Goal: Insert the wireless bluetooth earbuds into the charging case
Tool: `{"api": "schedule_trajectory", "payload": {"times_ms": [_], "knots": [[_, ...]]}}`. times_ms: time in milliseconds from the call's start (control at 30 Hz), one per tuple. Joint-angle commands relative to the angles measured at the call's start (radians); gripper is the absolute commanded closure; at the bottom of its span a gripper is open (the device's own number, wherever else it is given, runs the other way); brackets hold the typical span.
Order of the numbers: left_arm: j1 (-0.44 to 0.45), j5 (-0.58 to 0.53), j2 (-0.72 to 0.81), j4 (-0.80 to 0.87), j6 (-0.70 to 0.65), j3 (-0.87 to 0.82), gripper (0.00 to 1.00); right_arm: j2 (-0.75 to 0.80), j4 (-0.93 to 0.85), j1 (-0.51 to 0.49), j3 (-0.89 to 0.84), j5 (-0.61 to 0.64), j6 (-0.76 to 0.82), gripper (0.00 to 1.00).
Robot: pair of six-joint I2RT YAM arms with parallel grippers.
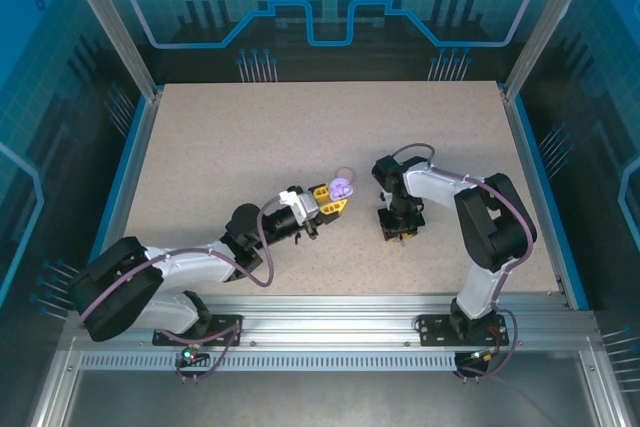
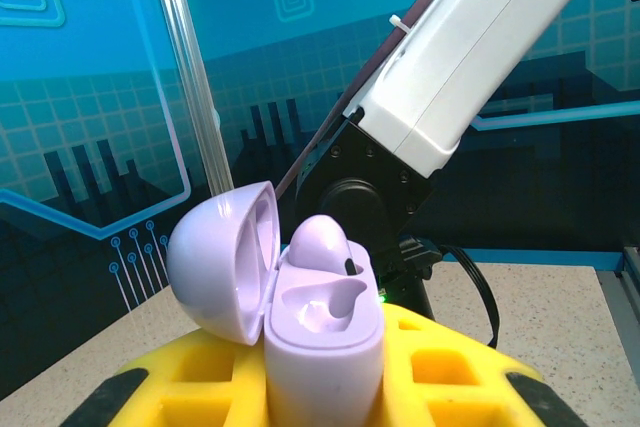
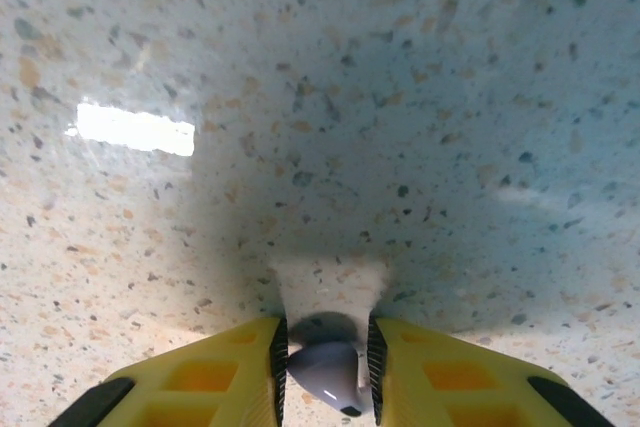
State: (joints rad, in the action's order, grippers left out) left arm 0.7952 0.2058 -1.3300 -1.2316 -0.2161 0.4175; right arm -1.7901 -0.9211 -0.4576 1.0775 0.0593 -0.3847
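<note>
The right pincer [image 3: 325,345], with 2 yellow ribbed fingers, is part open around 1 tiny pale lilac stemmed earbud [image 3: 322,372], not yet gripped, lying between the inner pads with its dark-tipped stem pointing toward the near edge of the wrist view. It hangs just above the speckled beige stone-look tabletop [image 3: 300,97], a little right of centre, pointing straight down. To its left, apart from it, the left pincer [image 1: 331,199] is clamped tight around the body of a small rounded lilac plastic charging case [image 2: 325,352], held near the middle of the table. The domed lid of the case [image 2: 215,267] is hinged open to the left. Inside, 1 matching lilac earbud [image 2: 320,242] sits in the far socket, riding rather high, and the near socket is empty. Beyond both stand the clear walls and blue patterned backdrop of the enclosure. Probably the earbud between the right fingers belongs in that empty socket. The risks from here: the earbud is smooth and will be gripped on a small area, so it may twist or slip during travel; if its stem is not lined up with the socket it will perch rather than seat; a careless approach could nudge the open lid or unseat the other earbud; and pressing hard could shift the case in its grip.
</note>
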Motion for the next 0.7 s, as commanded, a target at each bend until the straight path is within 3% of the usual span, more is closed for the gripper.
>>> {"api": "schedule_trajectory", "payload": {"times_ms": [0,667], "knots": [[0.005,-0.013,0.015,-0.009,-0.003,-0.002,0.98,0.033,-0.057,-0.008,-0.014,-0.025,0.017,0.69],[0.004,-0.011,0.008,-0.004,0.001,0.010,0.98,-0.033,-0.003,-0.008,-0.012,0.001,0.021,0.70]]}}
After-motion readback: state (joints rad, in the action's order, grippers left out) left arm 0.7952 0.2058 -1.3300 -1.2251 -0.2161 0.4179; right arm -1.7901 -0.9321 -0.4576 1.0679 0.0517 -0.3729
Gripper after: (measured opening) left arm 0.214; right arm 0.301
